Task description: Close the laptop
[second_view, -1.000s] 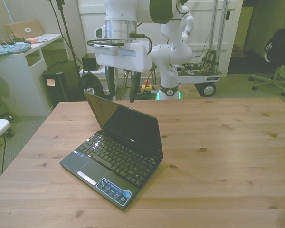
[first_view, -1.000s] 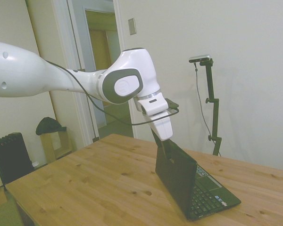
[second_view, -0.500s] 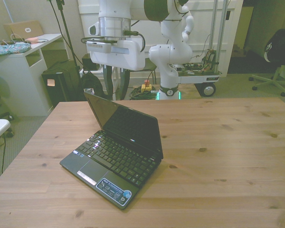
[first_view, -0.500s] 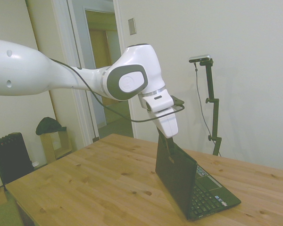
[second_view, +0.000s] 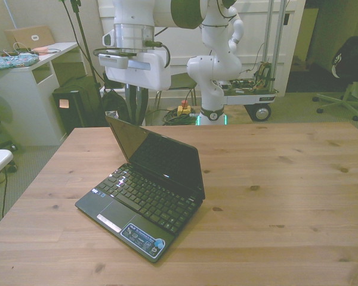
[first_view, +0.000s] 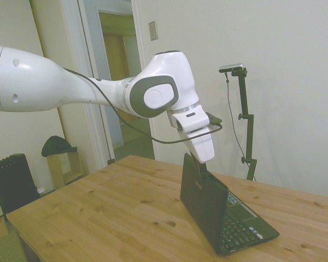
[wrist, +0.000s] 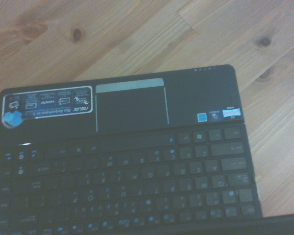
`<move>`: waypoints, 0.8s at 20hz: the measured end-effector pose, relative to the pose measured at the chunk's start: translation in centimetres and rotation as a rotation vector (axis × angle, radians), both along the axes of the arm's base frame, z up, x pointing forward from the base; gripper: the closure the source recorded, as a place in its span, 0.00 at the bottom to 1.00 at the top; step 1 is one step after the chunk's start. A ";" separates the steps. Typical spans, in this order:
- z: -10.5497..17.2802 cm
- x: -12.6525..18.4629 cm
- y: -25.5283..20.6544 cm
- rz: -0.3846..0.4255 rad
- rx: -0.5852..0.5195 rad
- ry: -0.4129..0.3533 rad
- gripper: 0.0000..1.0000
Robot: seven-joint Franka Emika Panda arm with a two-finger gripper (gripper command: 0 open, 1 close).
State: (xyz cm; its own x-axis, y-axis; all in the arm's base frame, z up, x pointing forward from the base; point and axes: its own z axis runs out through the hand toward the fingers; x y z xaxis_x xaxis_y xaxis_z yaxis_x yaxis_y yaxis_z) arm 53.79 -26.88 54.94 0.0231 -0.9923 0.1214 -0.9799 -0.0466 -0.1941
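Observation:
The small black laptop (second_view: pixel 146 199) stands open on the wooden table (second_view: pixel 274 179), toward the front view's left, its screen tilted back a little past upright. The side view shows its glossy dark lid (first_view: pixel 202 207) from behind. My gripper (second_view: pixel 137 119) hangs just behind the lid's top edge, near the upper corner on the front view's left. Its dark fingers (second_view: pixel 130 106) point down with a gap between them and hold nothing. In the side view the gripper (first_view: pixel 201 168) sits right at the lid's top edge. In the wrist view the keyboard (wrist: pixel 122 176) and touchpad (wrist: pixel 131 106) lie below.
The table (first_view: pixel 109 207) stretches wide around the laptop. Off the table in the front view stand a white desk (second_view: pixel 30 89) at the left and an office chair (second_view: pixel 349 71) at the far right.
The gripper has moved toward the front view's left and, in the side view, across the lid's top edge toward the screen side. The lid's angle looks unchanged.

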 end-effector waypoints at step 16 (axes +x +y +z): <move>-3.9 -1.3 -9.3 -0.042 0.009 0.056 1.00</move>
